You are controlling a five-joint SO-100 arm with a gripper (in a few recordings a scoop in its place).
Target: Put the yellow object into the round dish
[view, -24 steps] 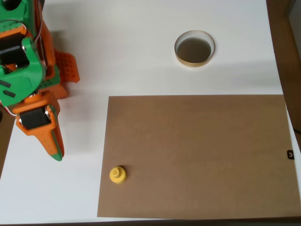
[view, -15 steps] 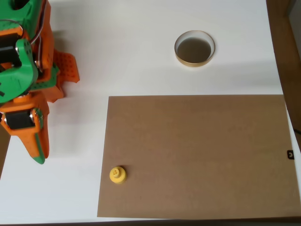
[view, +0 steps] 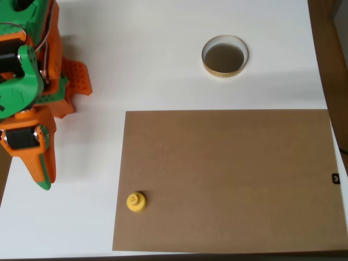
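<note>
The yellow object [view: 136, 202], a small round piece with a knob on top, rests near the lower left corner of a brown mat [view: 228, 174]. The round dish [view: 207, 64], with a pale rim and dark inside, sits on the white table beyond the mat, at upper centre-right, with nothing in it. My orange and green gripper [view: 44, 182] hangs at the far left edge, its fingers together in a point and holding nothing. It is well to the left of the yellow object and far from the dish.
The white table [view: 152, 60] spreads around the mat. A dark wooden strip [view: 329, 49] runs along the right edge. The arm's orange base [view: 73, 79] stands at upper left.
The arm swung left, carrying the gripper's tip from beside the mat's left side toward the table's left edge; it has held still for the last half second.
</note>
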